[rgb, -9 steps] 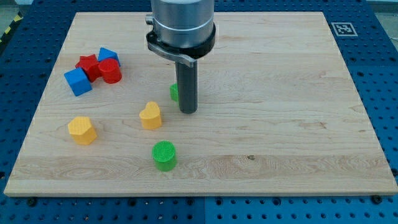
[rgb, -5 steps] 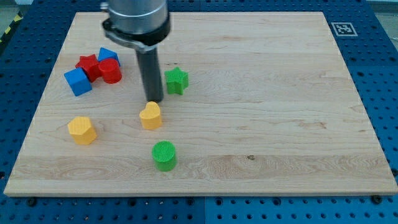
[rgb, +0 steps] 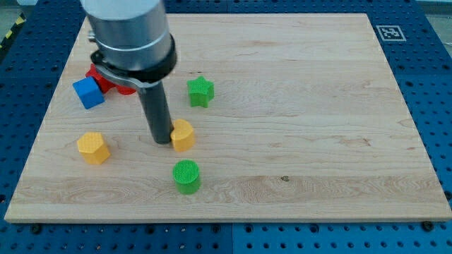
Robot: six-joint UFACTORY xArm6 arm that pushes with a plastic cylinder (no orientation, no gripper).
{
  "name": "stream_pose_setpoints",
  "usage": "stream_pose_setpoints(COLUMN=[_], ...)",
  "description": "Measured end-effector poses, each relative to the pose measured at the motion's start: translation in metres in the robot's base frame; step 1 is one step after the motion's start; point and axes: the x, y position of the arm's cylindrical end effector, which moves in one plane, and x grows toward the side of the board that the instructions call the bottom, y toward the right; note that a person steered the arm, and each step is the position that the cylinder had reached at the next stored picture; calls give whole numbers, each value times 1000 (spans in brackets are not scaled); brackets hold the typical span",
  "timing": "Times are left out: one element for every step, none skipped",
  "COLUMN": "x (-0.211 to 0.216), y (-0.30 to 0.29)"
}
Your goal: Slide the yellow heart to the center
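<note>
My tip points straight down, rod upright on the board.

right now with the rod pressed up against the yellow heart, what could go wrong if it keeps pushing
1. My tip meets the yellow heart block on its view-left side, possibly off-centre, so the heart may rotate and slip off the rod.
2. The green cylinder block sits just below the heart; a downward drift could bump it.
3. The green star block lies above, toward the wooden board's centre, and could get nudged.

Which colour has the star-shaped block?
Green: the green star-shaped block, clearest in the camera view.
</note>
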Motion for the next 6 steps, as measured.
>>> stream_pose_setpoints(x=[20,21,15,6,-7,-25], y=[24,46,68,84,103,118])
